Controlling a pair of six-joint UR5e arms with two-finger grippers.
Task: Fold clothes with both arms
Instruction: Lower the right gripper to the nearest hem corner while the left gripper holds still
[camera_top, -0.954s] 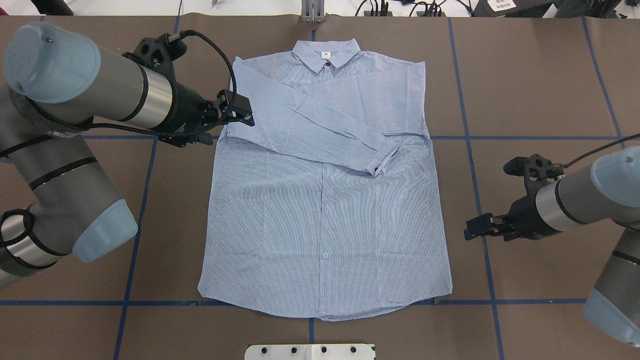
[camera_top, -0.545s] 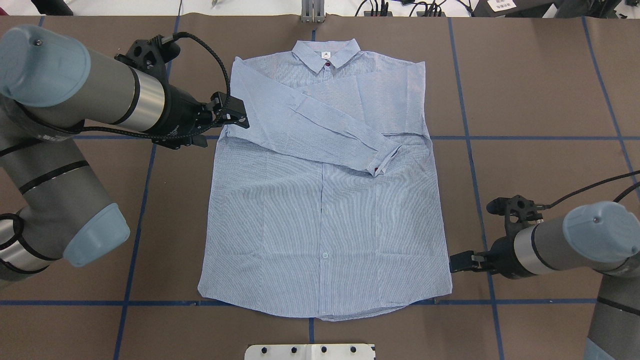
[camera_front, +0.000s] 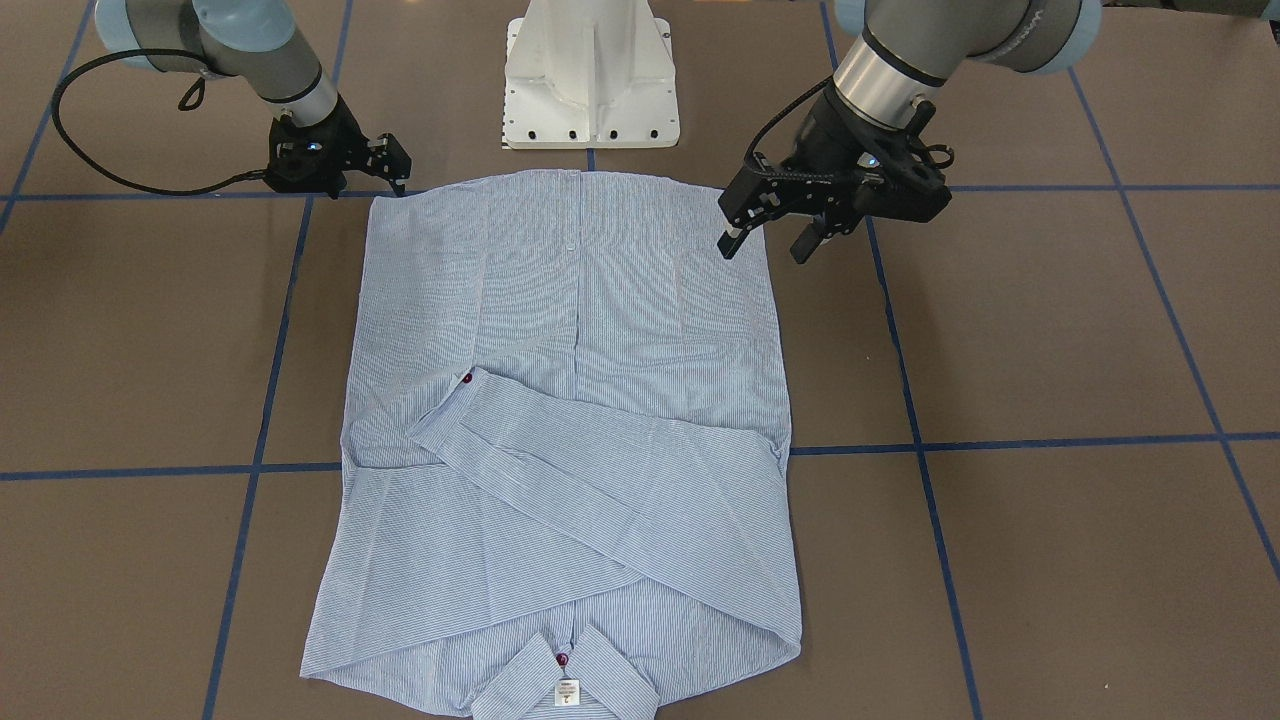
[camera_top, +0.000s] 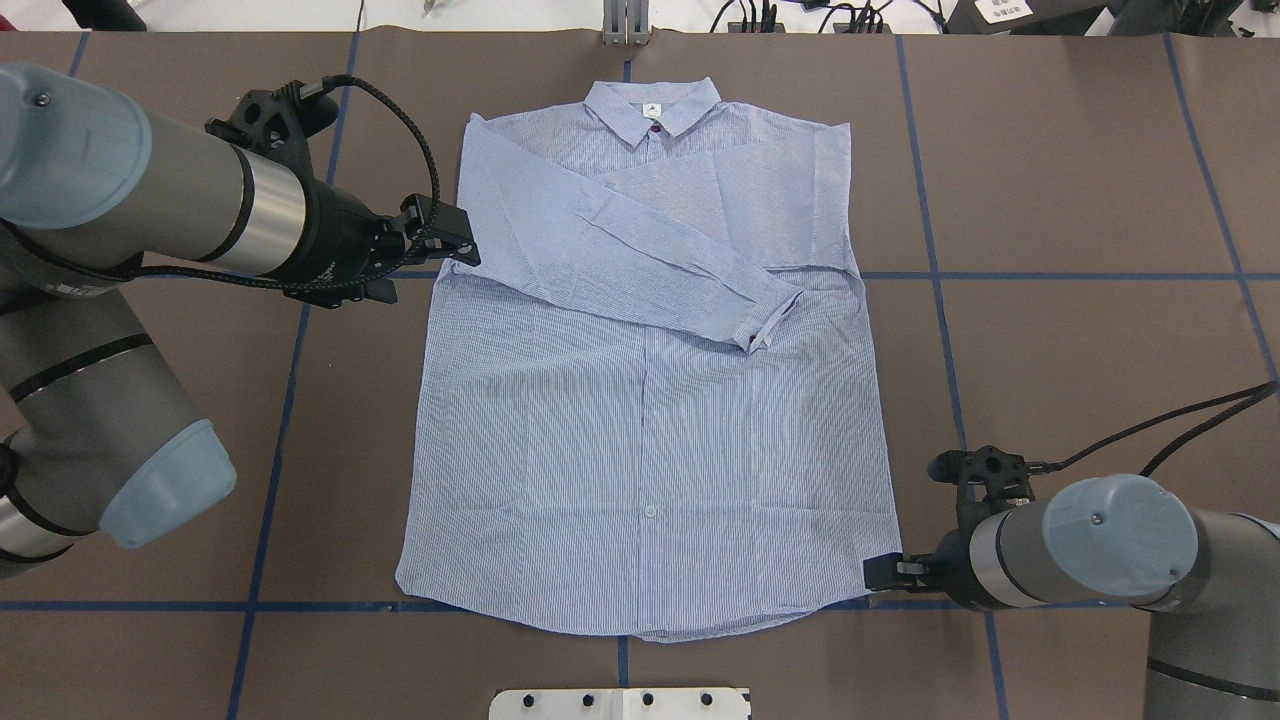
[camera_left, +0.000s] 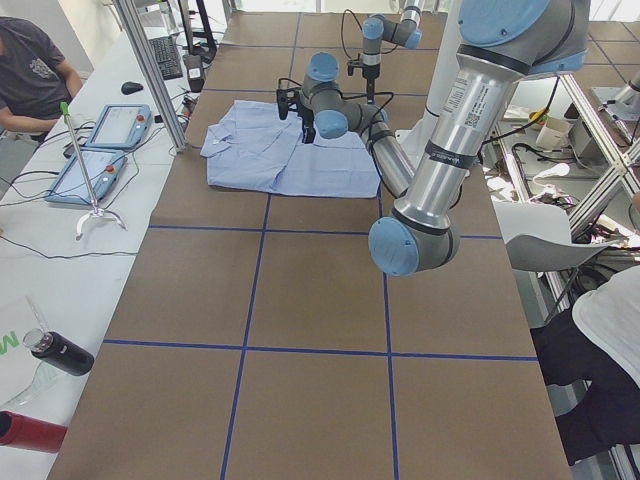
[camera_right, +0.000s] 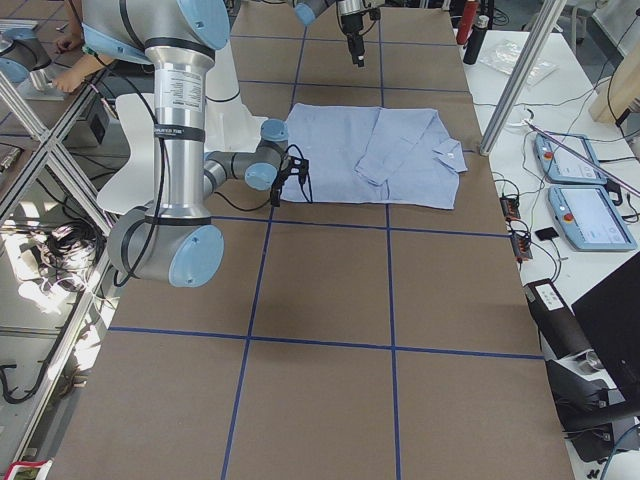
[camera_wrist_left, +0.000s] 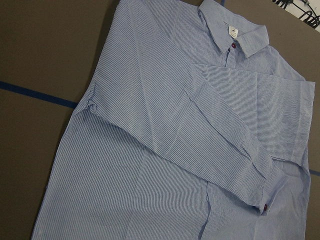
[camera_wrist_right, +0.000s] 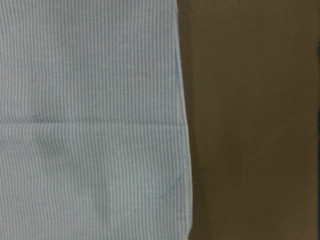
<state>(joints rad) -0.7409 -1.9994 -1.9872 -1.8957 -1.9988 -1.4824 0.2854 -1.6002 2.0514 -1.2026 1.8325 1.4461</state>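
Note:
The clothes are one light blue striped shirt (camera_top: 650, 430) lying flat, collar at the far side, both sleeves folded across the chest. In the front view the shirt (camera_front: 570, 330) has its hem nearest the robot. My left gripper (camera_top: 455, 238) hangs open above the shirt's left edge at armpit height, and its spread fingers (camera_front: 728, 240) hold nothing. The left wrist view looks down on the shirt's folded sleeves (camera_wrist_left: 165, 150). My right gripper (camera_top: 872, 573) sits low at the right hem corner and looks open (camera_front: 395, 168). The right wrist view shows that side edge (camera_wrist_right: 182, 125) close up.
The white pedestal base (camera_front: 590, 90) stands just behind the hem. Blue tape lines (camera_top: 950, 275) cross the brown table. A grey bracket (camera_top: 622, 22) sits at the far edge. Control tablets (camera_right: 590, 215) and a seated person (camera_left: 30, 70) are beyond the table's far side.
My right gripper has swung toward the robot and inward, from mid-side of the shirt to its right hem corner. My left gripper has drawn slightly outward off the shirt's left edge.

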